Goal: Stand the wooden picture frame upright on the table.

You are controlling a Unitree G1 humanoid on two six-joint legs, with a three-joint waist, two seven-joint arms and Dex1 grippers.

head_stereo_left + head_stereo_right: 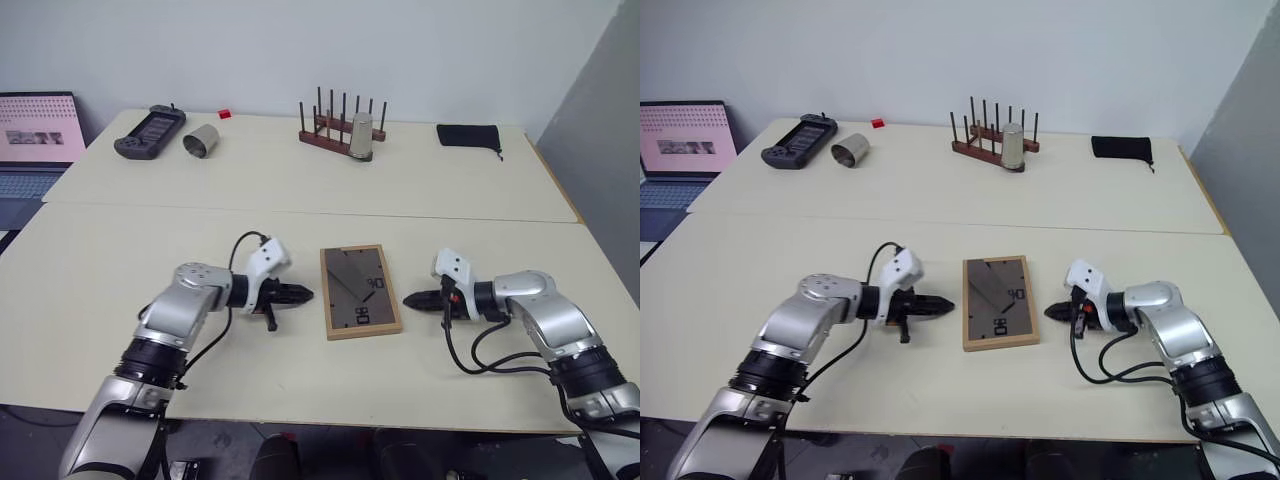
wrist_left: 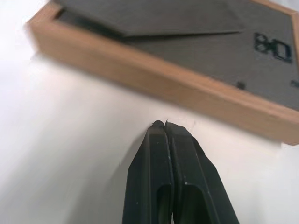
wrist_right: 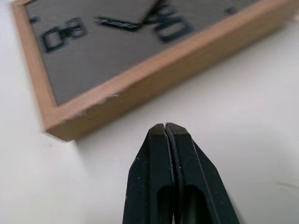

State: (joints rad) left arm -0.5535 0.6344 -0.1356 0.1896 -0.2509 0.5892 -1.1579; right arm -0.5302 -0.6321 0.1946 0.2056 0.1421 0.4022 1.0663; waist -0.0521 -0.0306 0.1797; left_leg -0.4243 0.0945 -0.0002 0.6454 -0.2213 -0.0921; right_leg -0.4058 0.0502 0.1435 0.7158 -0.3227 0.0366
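Left gripper beside flat wooden picture frame

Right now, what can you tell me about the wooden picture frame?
The wooden picture frame is a small rectangle with a light-wood border around a dark grey back panel, printed with dark markings. A fold-out stand lies flat against that panel. The frame lies face down, back up, on the near half of the table, between the left hand and the right hand. Both hands are shut, point at its long sides and stand apart from it; only the table touches it.
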